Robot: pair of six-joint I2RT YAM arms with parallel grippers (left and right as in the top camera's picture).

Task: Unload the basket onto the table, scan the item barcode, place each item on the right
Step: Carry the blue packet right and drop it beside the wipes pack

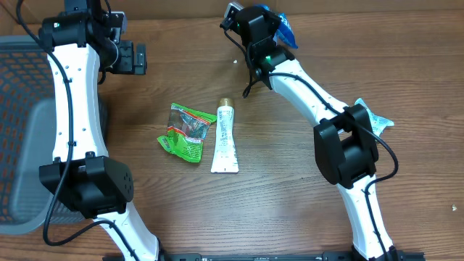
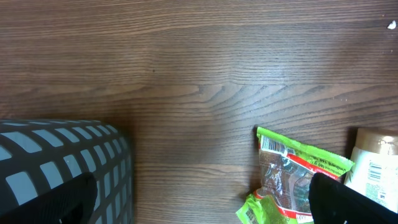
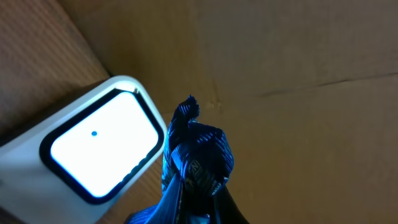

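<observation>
Well back from the right claw (image 1: 270,27), toward the arms' bases, a green snack bag (image 1: 187,132) and a white tube (image 1: 225,138) are lying side by side on the wooden table (image 1: 290,210). A pale packet (image 1: 373,119) is sitting by that arm's elbow, and a grey basket (image 1: 22,130) is sitting beyond the left claw (image 1: 134,57). Nothing is standing between the right claw and the scanner (image 3: 99,146), whose window is glowing white just left of it in the wrist view. The blue packet (image 3: 196,165) is hanging crosswise from that claw, its long axis running across the fingers and its crumpled tip pointing away. The right claw is pinching tight on the packet's upper end, while the left claw is hanging spread wide, gripping nothing.
</observation>
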